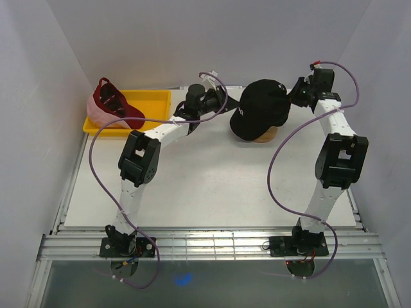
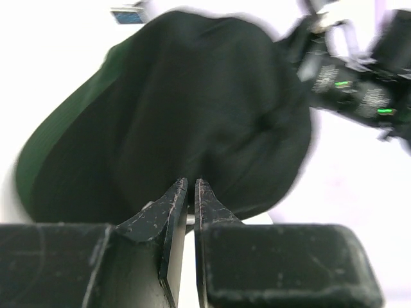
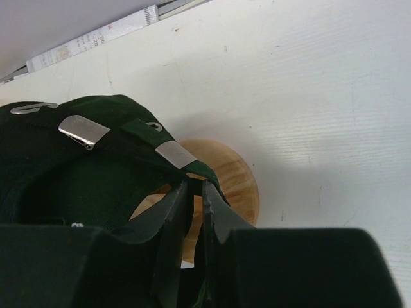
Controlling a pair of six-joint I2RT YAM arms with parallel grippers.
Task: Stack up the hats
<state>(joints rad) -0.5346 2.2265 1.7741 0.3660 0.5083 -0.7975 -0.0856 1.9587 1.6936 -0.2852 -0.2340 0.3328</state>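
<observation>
The black cap (image 1: 260, 106), marked with a white logo, is draped over the wooden stand (image 1: 265, 135), so that only the stand's near edge is seen below the brim. The cap is gripped from both sides of the stand. The left gripper (image 2: 191, 183) is closed to a narrow slit on the cap's lower edge, and dark fabric is seen between its tips; the green underside of the brim is shown in the left wrist view. The right gripper (image 3: 194, 185) is closed almost fully on the cap's rear band, just above the stand's round wooden top, beside a strap with metal ends (image 3: 83, 130). Well to the left of the stand, a yellow tray (image 1: 154, 96) is set on the white table (image 1: 205, 186). A dark red cap (image 1: 119, 106) is nested in a pink cap (image 1: 96, 114) at the tray's far left end.
</observation>
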